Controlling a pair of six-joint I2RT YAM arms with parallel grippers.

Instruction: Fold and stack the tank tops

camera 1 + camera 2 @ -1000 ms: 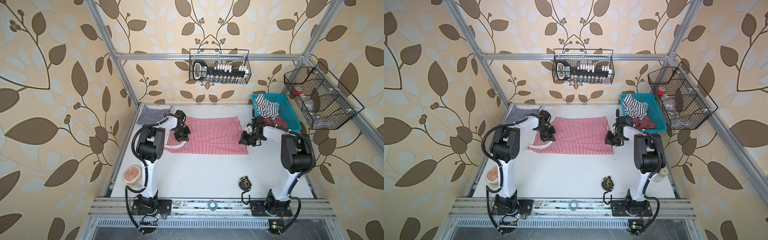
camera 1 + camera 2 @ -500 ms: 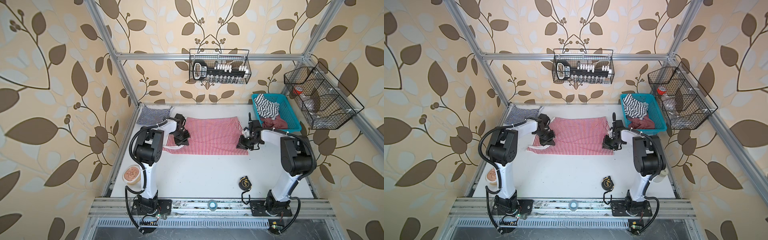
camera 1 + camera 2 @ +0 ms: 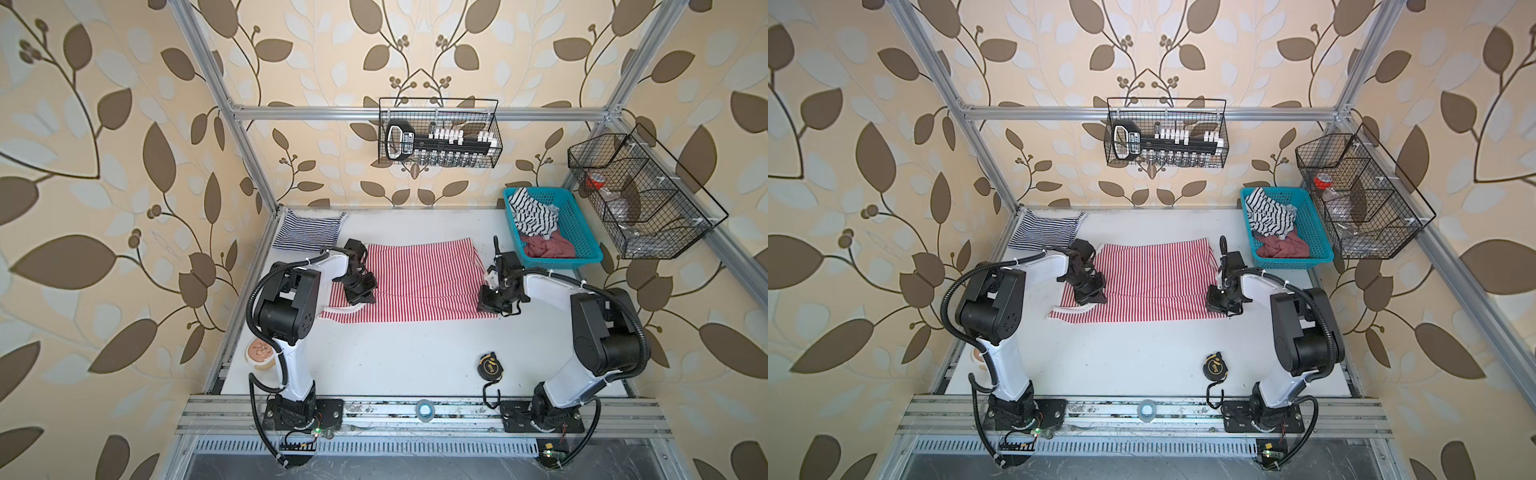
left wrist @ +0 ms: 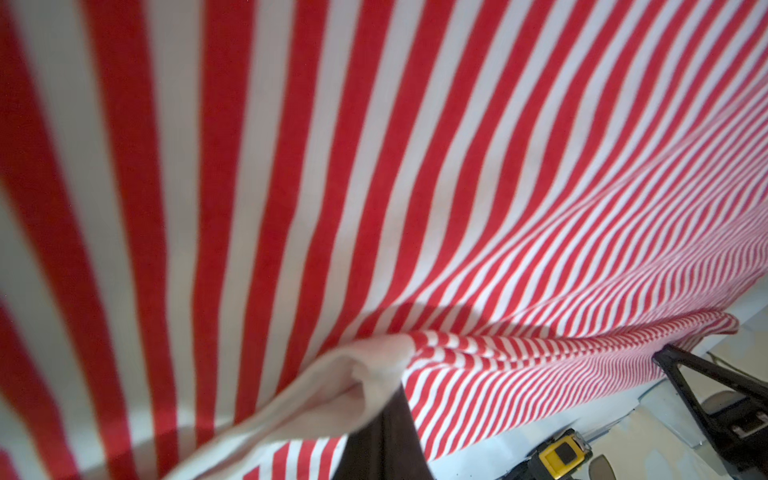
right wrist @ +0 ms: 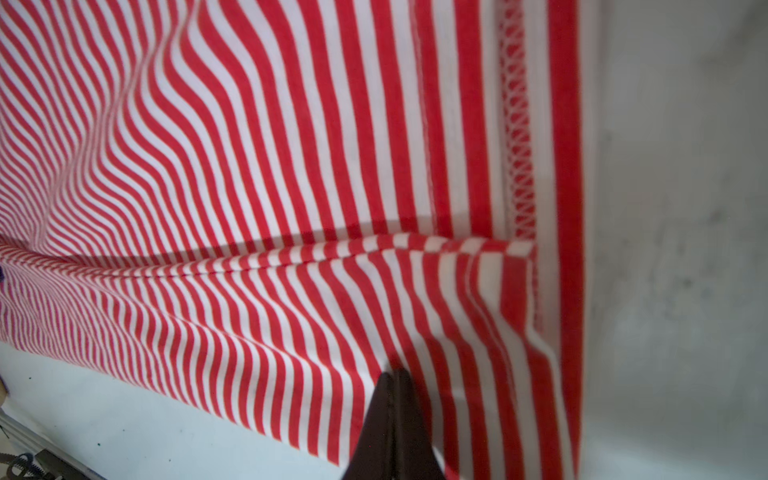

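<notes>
Both ends of the red tank top are pinched by left tool and right tool. Only top views show the navy top.

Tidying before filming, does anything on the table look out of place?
A yellow-and-black tape measure lies on the table, unrelated to laundry. At the near-left corner of the red-and-white tank top, a white strap pokes out.

Both top views: high, looking down on whole table. Wrist views: close on red-striped tank top, shared.
</notes>
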